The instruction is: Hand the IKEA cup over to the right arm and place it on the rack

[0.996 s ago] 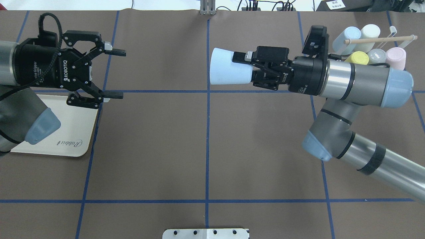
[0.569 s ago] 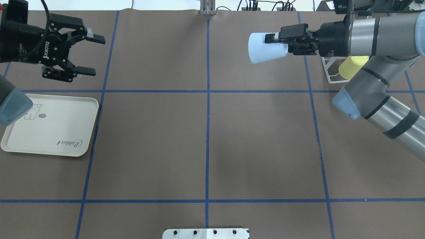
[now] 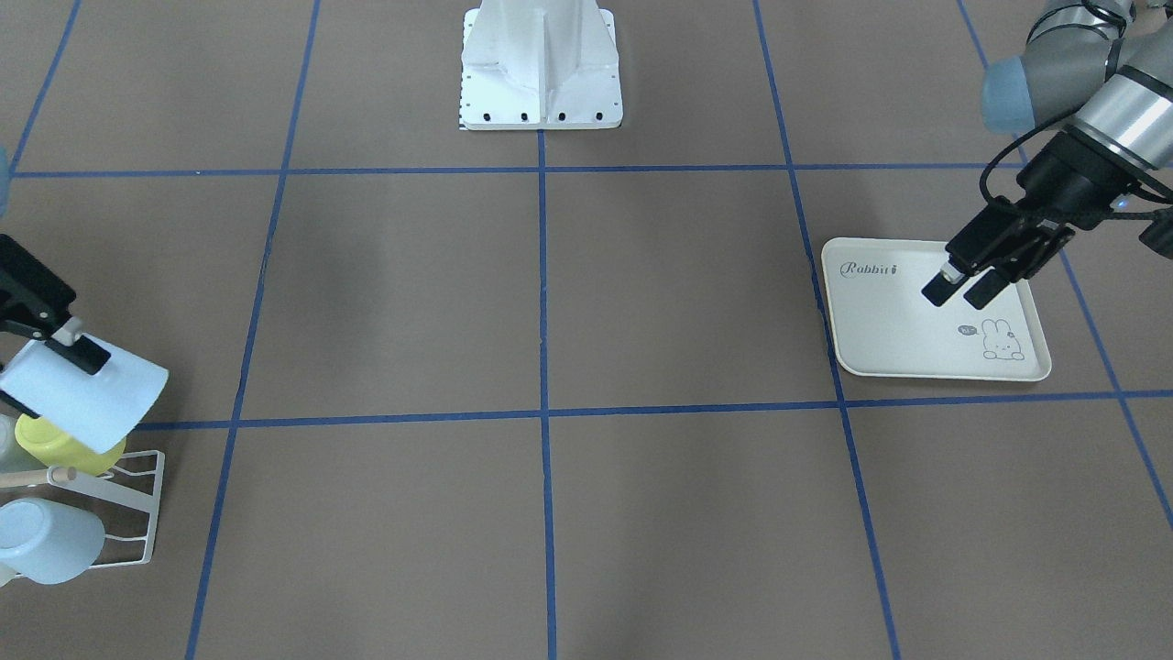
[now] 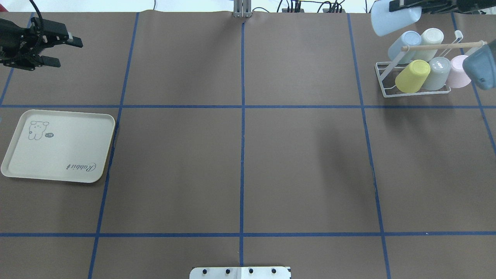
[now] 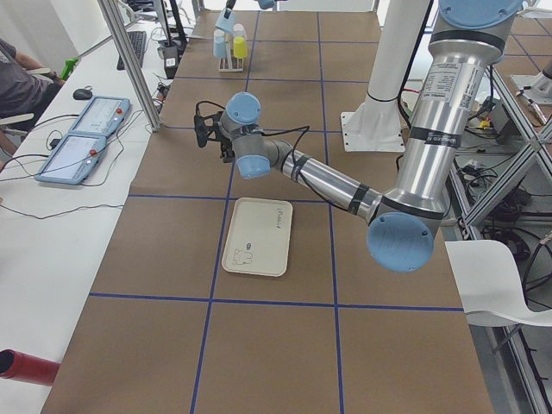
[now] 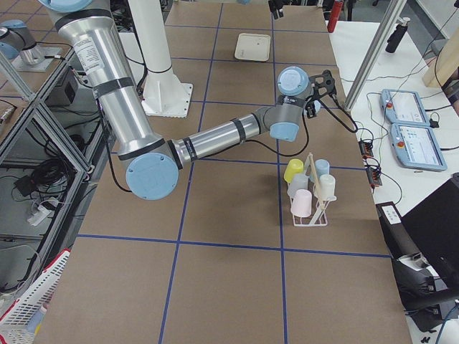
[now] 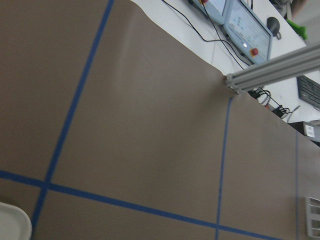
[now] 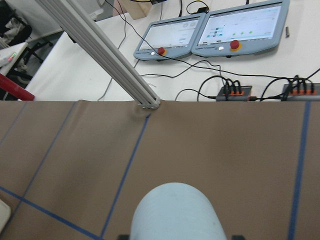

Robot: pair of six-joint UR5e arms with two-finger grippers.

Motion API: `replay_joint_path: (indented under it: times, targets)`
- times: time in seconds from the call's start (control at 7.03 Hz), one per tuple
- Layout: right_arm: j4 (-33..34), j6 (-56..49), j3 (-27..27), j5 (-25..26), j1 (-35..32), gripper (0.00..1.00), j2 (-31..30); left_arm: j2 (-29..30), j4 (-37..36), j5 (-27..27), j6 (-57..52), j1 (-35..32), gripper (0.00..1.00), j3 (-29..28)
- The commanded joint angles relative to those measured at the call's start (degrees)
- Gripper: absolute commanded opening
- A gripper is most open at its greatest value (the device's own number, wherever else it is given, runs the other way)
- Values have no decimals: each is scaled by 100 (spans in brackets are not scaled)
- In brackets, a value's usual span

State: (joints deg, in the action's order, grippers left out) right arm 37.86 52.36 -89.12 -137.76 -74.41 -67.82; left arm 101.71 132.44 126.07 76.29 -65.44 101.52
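- Front-facing view: right claw (image 3: 73,353), with black fingers, clamps the smooth, pale blue, tapered IKEA cup (image 3: 87,399), which is tilted with its wider end away from the claw.
- Just below that claw stands the thin white wire rack (image 3: 161,504) with a light wooden dowel (image 3: 37,477), holding a yellow cup (image 3: 46,438) and a light blue cup (image 3: 46,543).
- Left claw (image 3: 960,289) is empty with its fingers wide open. It hangs over a cream tray (image 3: 880,353) with rounded corners, printed "Rabbit" beside a rabbit drawing.
- Overhead view: the rack near the right claw carries five pastel cups. The left claw's fingers are apart.
- Right wrist view: the cup's rounded body shows between the fingers, over the brown paper table (image 8: 225,150) with its blue tape lines.
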Motion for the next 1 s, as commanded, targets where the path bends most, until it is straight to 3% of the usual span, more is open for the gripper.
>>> replay_joint_path:
  times: [0.0, 0.28, 0.57, 0.85]
  targets:
    - [1996, -2325, 8, -110, -738, 6, -21, -107, -998, -695, -1333, -4, 100, 34]
    - [3616, -4295, 479, 334, -812, 4, 180, -491, -1018, -767, -2112, -39, 100, 25]
    - [4044, -4831, 1620, 495, -856, 4, 698, -616, -1132, -917, -2583, -74, 100, 34]
    - [4045, -5051, 2439, 496, -961, 4, 1060, -643, -1141, -996, -2584, -65, 100, 43]
